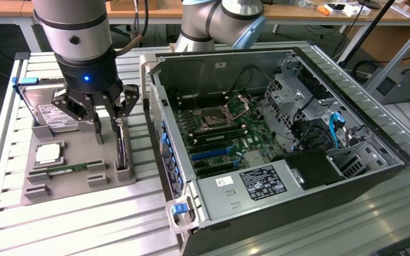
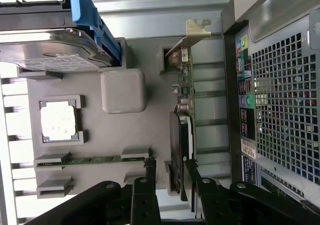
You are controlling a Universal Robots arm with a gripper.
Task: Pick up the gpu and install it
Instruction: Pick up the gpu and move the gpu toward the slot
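gpu (image 2: pixel 177 140) edge-on in holder (image 2: pixel 145 60), one end hidden between spread jaws

The slatted metal table (image 1: pixel 84 226) carries a grey fixture tray (image 1: pixel 84 152) and an open computer case (image 1: pixel 226 210).

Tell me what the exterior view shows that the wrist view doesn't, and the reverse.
Exterior view: the motherboard inside the open case. Wrist view: the case's perforated back panel with its ports. Both: the gpu standing on edge in the grey tray, the open hand straddling it, and the hard drive.
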